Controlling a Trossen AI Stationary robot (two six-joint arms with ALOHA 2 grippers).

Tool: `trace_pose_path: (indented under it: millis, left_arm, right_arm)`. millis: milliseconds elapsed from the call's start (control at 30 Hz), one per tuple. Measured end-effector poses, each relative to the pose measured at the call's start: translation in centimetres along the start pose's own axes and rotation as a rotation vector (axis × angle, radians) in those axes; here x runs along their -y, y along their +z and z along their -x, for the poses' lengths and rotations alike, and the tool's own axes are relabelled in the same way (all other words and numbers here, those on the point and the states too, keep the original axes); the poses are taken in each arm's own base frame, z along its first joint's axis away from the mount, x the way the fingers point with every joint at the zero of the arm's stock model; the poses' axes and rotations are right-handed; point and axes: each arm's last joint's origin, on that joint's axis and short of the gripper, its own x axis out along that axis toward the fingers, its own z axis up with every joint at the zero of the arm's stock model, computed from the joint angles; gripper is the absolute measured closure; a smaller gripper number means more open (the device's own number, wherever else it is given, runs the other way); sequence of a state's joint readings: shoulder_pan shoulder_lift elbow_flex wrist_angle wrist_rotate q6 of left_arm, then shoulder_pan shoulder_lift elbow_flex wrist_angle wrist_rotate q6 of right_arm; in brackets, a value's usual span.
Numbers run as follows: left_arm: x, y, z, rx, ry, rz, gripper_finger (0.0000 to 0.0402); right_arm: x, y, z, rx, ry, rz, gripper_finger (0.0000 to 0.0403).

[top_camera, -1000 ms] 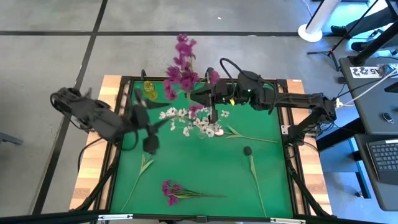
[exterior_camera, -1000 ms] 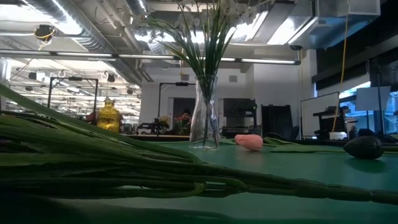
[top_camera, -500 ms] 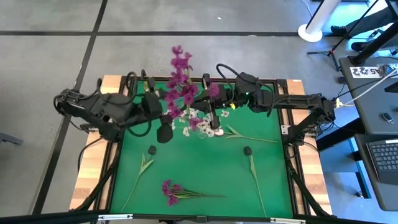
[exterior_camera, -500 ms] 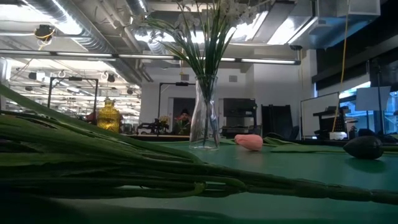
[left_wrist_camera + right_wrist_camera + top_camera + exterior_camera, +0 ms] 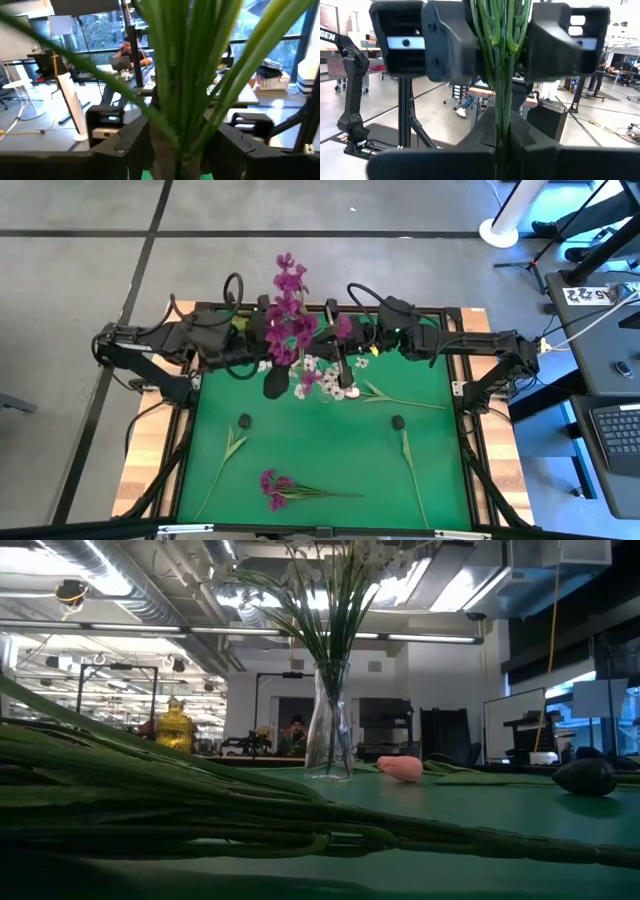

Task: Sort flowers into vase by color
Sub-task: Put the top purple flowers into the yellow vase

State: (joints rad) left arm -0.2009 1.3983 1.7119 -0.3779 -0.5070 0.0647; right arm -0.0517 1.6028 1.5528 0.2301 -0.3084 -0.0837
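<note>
Green mat [image 5: 330,455] scanned from the front edge inward. Found a magenta sprig [image 5: 274,485] lying flat nearest the front, with two leafy stems [image 5: 231,450] [image 5: 406,448] lying farther in on either side, well apart from each other. Passed two small dark lumps [image 5: 244,420] [image 5: 397,421] on the mat just beyond those, then another thin stem [image 5: 400,401] lying flat. Reached the clear glass vase [image 5: 328,735] standing upright near the middle, white blossoms [image 5: 325,380] already in it.

Just behind the vase, met both arms stretched level across the back of the table toward one another. Saw the right gripper [image 5: 502,137] reaching in from the right, fingers closed tight on the green stems [image 5: 502,60] of a magenta bunch [image 5: 290,320], held in the air with its heads pointing up. Saw the left gripper [image 5: 181,145] reaching in from the left, fingers spread to either side of those same stems, not yet pinching them.
</note>
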Motion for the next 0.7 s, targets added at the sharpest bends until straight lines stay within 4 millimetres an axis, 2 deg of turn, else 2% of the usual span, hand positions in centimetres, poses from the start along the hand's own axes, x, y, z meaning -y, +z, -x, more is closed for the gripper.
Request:
trace_pose_path:
  millis: [133, 400, 600, 700]
  left_arm:
    - [0.2, 0.0, 0.1, 0.0, -0.005, 0.001, 0.0268]
    - [0.8, 0.0, 0.5, -0.01, 0.056, -0.008, 0.038]
    - [1.2, -0.4, 0.8, -0.042, 0.091, -0.026, 0.0385]
    - [1.1, -0.5, 1.1, -0.06, 0.094, -0.022, 0.0385]
  right_arm:
    - [0.0, -0.4, 0.0, -0.009, 0.0, -0.002, 0.0396]
    - [0.0, -0.8, 0.0, -0.021, 0.0, -0.005, 0.0396]
    - [0.0, -1.1, 0.0, -0.034, -0.006, -0.01, 0.0395]
    - [0.1, -1.2, 0.0, -0.051, -0.036, -0.02, 0.0376]
